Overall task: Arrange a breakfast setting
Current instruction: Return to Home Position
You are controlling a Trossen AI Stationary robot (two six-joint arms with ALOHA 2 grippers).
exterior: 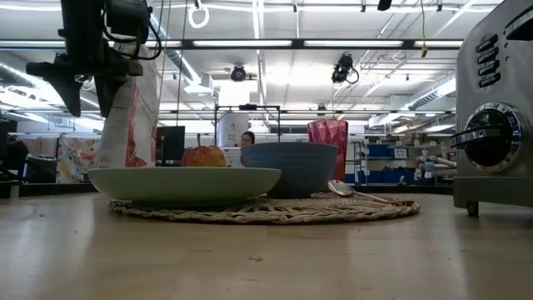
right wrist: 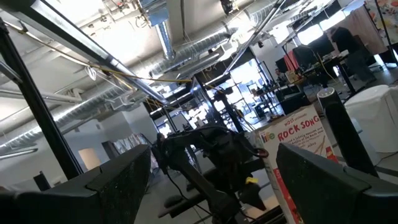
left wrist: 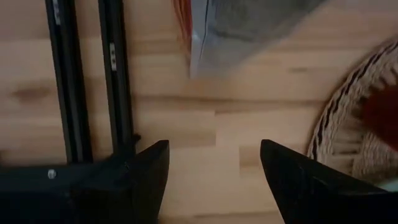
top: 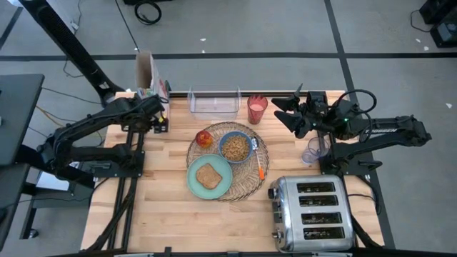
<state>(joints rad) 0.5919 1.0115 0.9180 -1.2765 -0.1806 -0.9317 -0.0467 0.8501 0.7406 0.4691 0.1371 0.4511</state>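
The round wicker placemat (top: 227, 161) lies mid-table. On it rest the mint-green plate (top: 209, 178) with the toast slice (top: 208, 175), the blue bowl (top: 235, 147) holding cereal, the red-yellow apple (top: 204, 138) and the orange-handled utensil (top: 260, 168). The red translucent cup (top: 257, 109) stands on the table beyond the placemat. My left gripper (top: 161, 116) hovers open over bare table left of the placemat, pointing down (left wrist: 214, 171). My right gripper (top: 280, 111) is open and empty, raised to the right of the red cup, and its wrist view (right wrist: 214, 180) looks into the room.
A clear plastic tub (top: 213, 103) stands at the far edge. A cereal box (top: 146, 75) stands at the far left. The chrome toaster (top: 310, 214) sits at the near right. A clear cup (top: 313, 151) stands below the right arm. Bare wood lies at the near left.
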